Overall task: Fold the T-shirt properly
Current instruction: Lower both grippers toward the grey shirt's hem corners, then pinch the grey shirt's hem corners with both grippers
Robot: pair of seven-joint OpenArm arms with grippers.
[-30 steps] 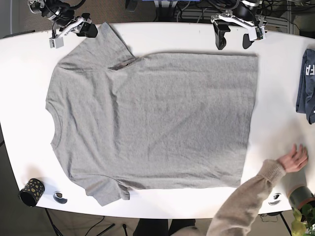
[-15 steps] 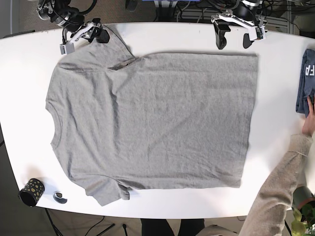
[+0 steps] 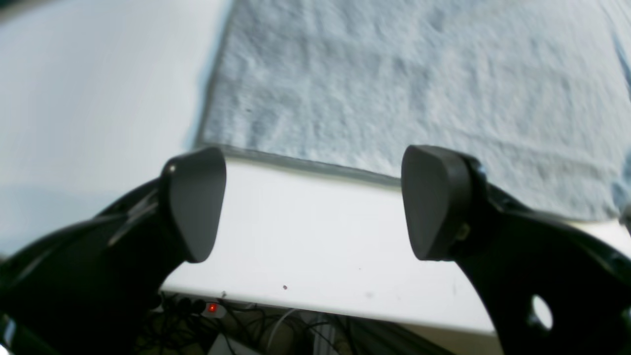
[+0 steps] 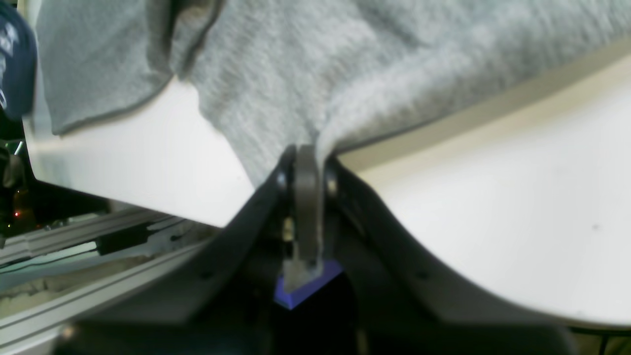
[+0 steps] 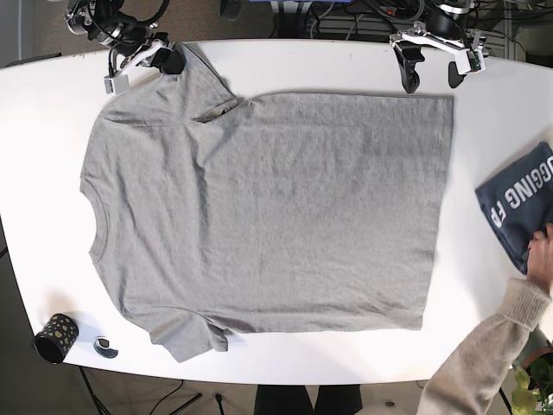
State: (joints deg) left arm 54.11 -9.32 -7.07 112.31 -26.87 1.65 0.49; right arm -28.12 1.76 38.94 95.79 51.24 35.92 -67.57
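A grey T-shirt (image 5: 268, 212) lies spread flat over the middle of the white surface (image 5: 285, 65), collar toward the left edge and hem toward the right edge, its far sleeve reaching up to the far left corner.

The right pincer (image 5: 164, 59) sits at that far left corner, pressed together on the edge of the far sleeve; the right wrist view shows grey cloth caught between its closed jaws (image 4: 305, 167), with the fabric bunched above them. The left pincer (image 5: 432, 73) hovers at the far edge near the shirt's far hem corner, spread wide and holding nothing; in the left wrist view its two dark pads (image 3: 194, 202) stand apart over bare surface, just short of the shirt's edge.

At the right edge lies a dark blue folded garment (image 5: 514, 207) with pale lettering, well apart from the shirt. A person's hand (image 5: 543, 255) in a beige sleeve touches it near the near right corner. At the near left corner stand a dark spotted cup (image 5: 56, 337) and a small round object (image 5: 105, 347).
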